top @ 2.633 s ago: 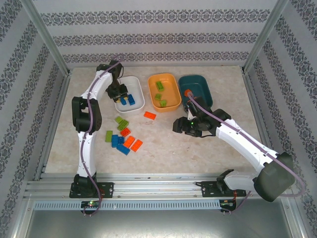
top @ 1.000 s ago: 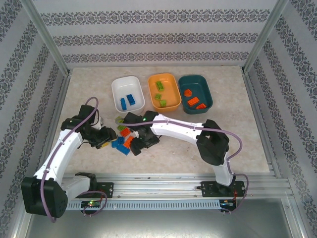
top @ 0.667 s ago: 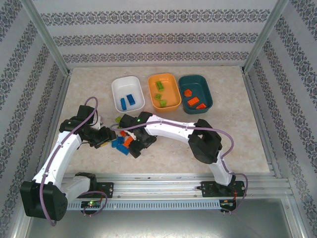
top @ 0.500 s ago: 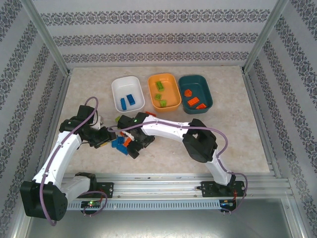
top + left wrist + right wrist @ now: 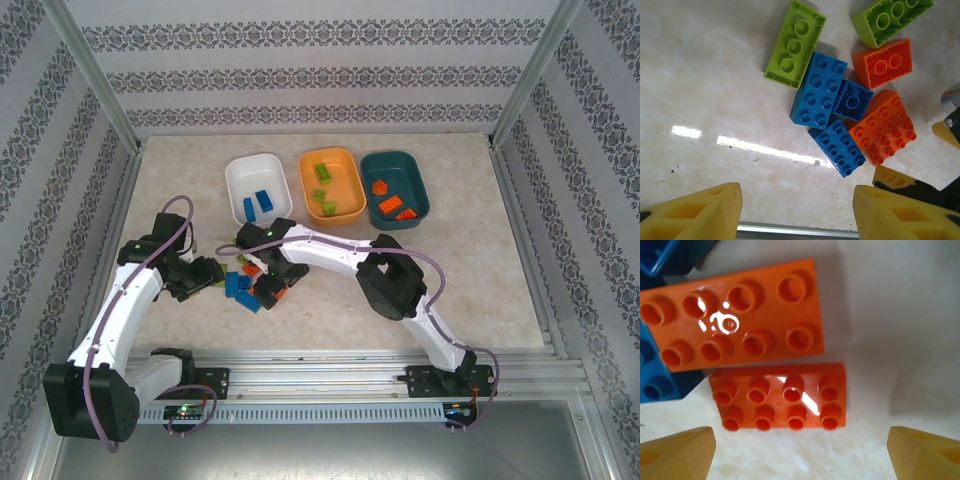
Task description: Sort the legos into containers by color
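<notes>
Just ahead of the spread right fingers [image 5: 675, 452] lie two orange legos [image 5: 777, 397].

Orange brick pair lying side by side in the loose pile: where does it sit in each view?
Top external: the orange brick pair lies at the loose pile's right edge.
Left wrist: the pair lies centre right.
Right wrist: the pair lies mid-frame.
Shared landmark: the blue brick right beside the pair.

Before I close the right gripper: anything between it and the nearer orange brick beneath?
Nothing visible. The right gripper hangs open above the nearer orange brick, whose top is bare; a second orange brick lies close along its far side.
</notes>
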{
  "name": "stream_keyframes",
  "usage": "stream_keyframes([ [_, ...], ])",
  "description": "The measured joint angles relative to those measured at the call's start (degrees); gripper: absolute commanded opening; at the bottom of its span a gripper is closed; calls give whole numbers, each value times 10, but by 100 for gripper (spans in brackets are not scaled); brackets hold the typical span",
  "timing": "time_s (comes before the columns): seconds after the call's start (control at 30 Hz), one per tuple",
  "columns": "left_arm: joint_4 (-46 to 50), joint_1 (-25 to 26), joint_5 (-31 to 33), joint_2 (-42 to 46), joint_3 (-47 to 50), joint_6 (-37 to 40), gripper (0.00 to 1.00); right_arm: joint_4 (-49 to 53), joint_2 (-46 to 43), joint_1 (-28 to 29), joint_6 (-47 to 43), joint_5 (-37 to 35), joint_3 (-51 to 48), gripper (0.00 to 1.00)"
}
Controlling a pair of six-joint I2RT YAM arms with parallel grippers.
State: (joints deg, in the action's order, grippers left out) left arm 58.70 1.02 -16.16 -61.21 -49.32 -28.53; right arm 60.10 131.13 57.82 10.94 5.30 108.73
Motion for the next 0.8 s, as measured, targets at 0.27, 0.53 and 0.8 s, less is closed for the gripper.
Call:
stream_keyframes([
  [0.27, 0, -5, 1, -10, 0, 0, 62, 7, 27, -3, -9, 4, 28, 88],
  [0.53, 0, -11, -1, -12, 0, 0, 62, 5, 35, -3, -9, 19, 33, 82],
  [0.8, 0, -11, -1, -14, 0, 0, 63, -6, 32, -3, 4, 34, 26, 62],
])
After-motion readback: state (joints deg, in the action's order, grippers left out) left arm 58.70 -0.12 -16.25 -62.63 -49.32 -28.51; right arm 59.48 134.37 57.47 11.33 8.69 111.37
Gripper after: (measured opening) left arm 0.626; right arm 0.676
